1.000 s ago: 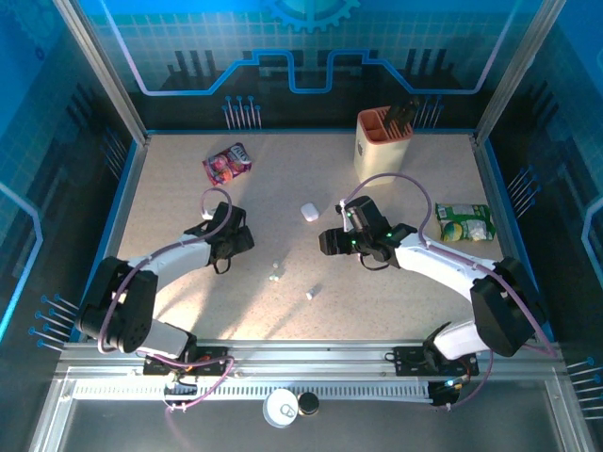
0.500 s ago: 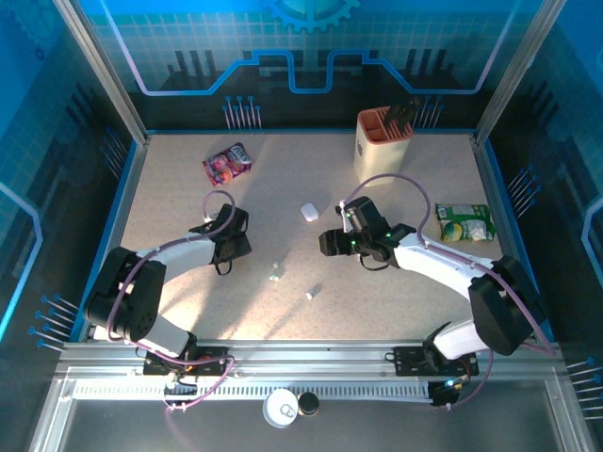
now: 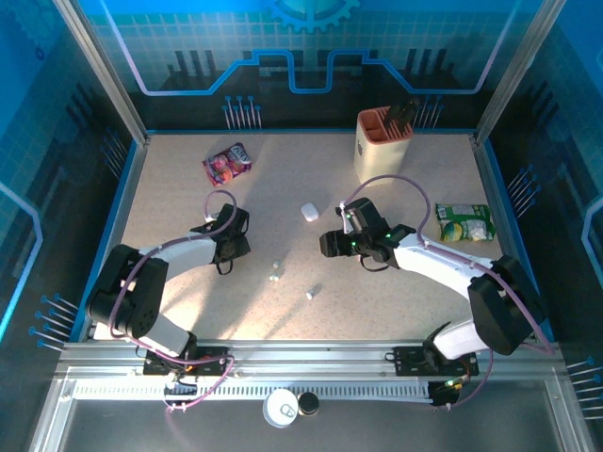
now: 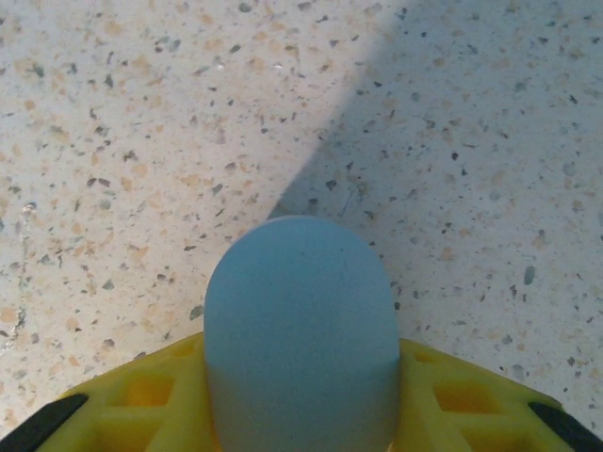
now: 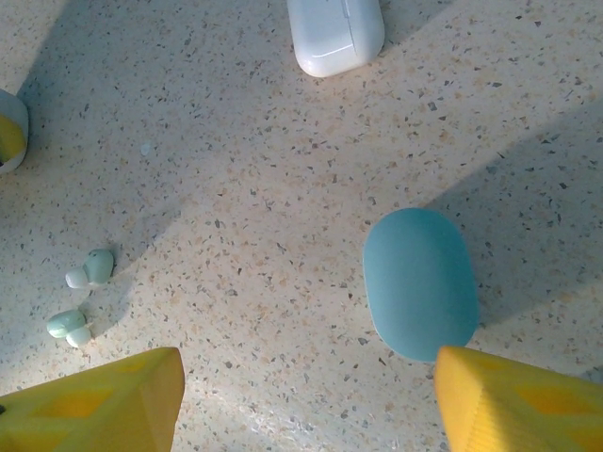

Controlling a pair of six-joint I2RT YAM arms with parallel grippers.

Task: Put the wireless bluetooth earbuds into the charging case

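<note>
My left gripper [image 4: 301, 377] is clamped on a pale blue case [image 4: 300, 320], lid shut, contents hidden. My right gripper [image 5: 306, 381] stands wide & empty, w/ a 2nd blue case [image 5: 419, 282] lying closed just ahead. Two earbuds [image 5: 89, 268] lie loose on the speckled table [image 5: 236, 188], in no case. Beyond them is a white case [image 5: 334, 33], shut. Green bag [image 3: 464, 223] & red bag [image 3: 226, 164]: print unreadable. At the back, a cream holder [image 3: 382, 141] w/ dark items, then blue walls [image 3: 311, 38].

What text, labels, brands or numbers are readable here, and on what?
No text can be read.
Pink snack packet: print too small to read.
Green snack bag: print too blurred to read.
White case, loose blue case, gripped blue case: no markings seen.
</note>
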